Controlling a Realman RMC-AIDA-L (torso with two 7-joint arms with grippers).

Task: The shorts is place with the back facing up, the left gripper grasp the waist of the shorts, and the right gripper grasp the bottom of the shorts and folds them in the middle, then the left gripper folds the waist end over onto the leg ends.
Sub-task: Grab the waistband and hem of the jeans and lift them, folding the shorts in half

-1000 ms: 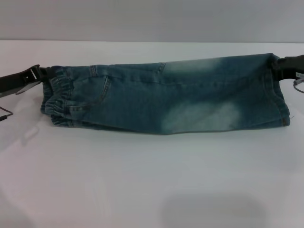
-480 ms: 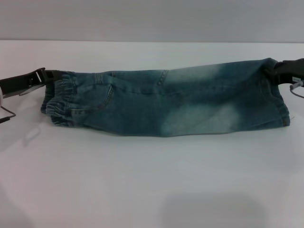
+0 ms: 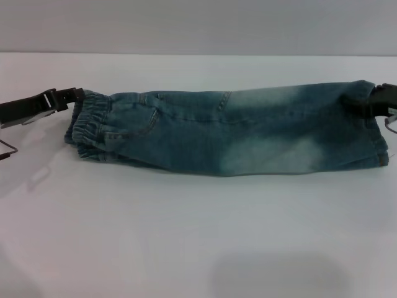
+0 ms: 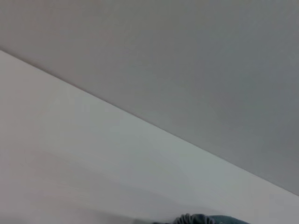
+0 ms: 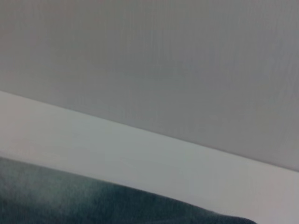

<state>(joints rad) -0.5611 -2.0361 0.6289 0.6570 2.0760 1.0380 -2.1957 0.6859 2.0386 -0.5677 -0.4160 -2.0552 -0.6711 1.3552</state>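
The faded blue denim shorts (image 3: 229,131), folded lengthwise on the white table (image 3: 198,236), have shifted rightward. The black left gripper (image 3: 73,97) is opening at the puckered waist (image 3: 90,127), the black right gripper (image 3: 366,102) on the leg hems (image 3: 375,139). Wrist views show only denim edges.

At nine o'clock in the head view the left gripper (image 3: 73,97) is a flat black jaw with a pale silver patch and thin dark wire below, while the right gripper (image 3: 371,99) at three o'clock is blocky black.
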